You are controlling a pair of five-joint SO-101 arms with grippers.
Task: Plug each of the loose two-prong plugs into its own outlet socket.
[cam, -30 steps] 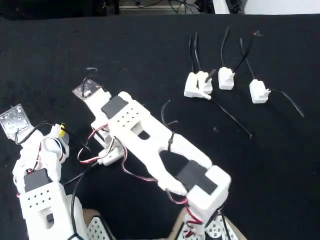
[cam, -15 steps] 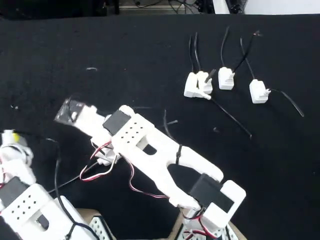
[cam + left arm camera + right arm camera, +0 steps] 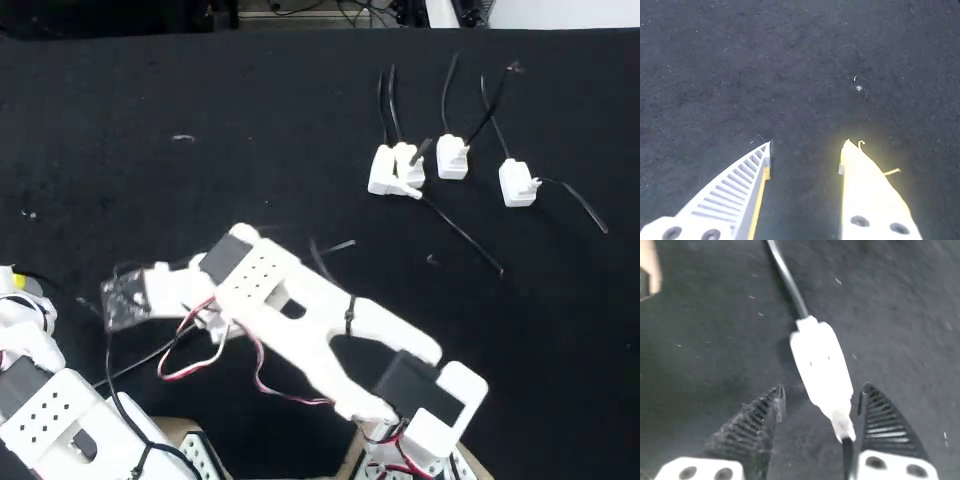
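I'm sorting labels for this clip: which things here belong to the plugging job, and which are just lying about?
Job: white plug, lying between the fingers of the open right gripper; four white sockets.
Lying about: pale scrap; white specks.

White plugs (image 3: 452,157) on black table (image 3: 250,110)

Your left arm (image 3: 45,405) sits folded at the near left corner in the high view; the left pincer (image 3: 807,147) points downward, jaws parted. Your right arm (image 3: 300,320) stretches from its near-centre base leftward toward the left arm; the right pincer (image 3: 823,390) points downward, jaws spread wide.
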